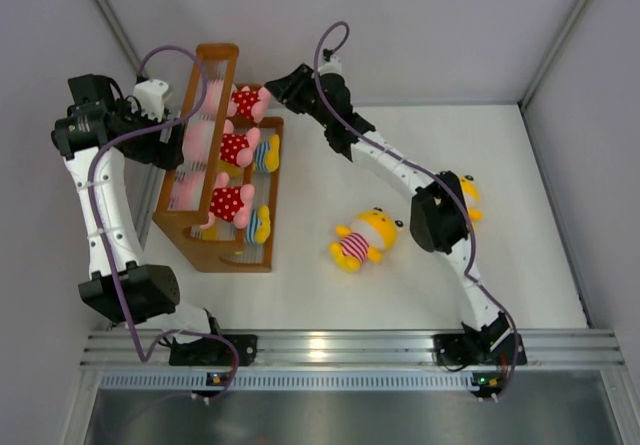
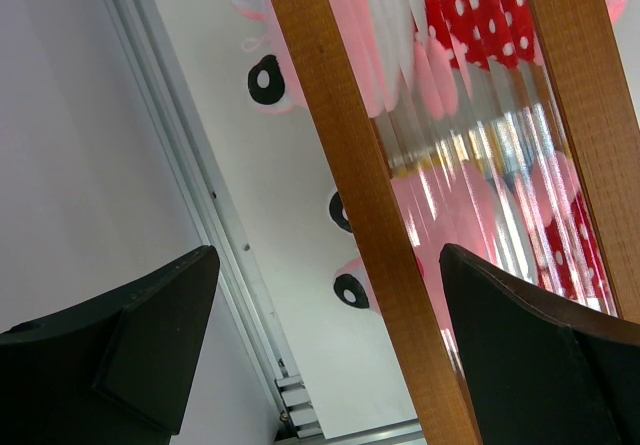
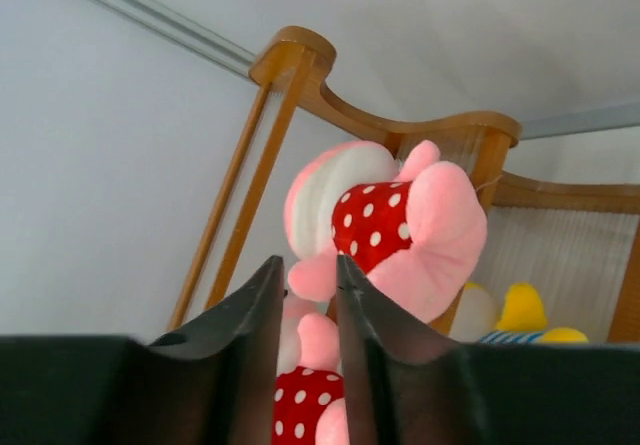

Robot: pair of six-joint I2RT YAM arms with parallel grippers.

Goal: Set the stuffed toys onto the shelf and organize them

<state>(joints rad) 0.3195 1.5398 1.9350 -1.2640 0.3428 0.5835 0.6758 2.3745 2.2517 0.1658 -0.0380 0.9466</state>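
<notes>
The brown shelf (image 1: 205,243) stands at the left. Three pink-headed toys in red dotted outfits lie on it, the top one (image 1: 246,102) at the far end. Two yellow-headed, blue-striped toys (image 1: 265,153) lie on the lowest tier. A yellow-headed, pink-striped toy (image 1: 365,237) lies on the table. My right gripper (image 1: 272,87) is nearly shut, with the tip of the top pink toy's (image 3: 400,230) limb between its fingertips. My left gripper (image 1: 170,115) is open behind the shelf, its jaws straddling a wooden rail (image 2: 340,115) without touching it.
Another yellow toy (image 1: 471,197) lies on the table, mostly hidden behind the right arm's elbow. White walls close in on the left, the back and the right. The shelf's back stands close to the left wall.
</notes>
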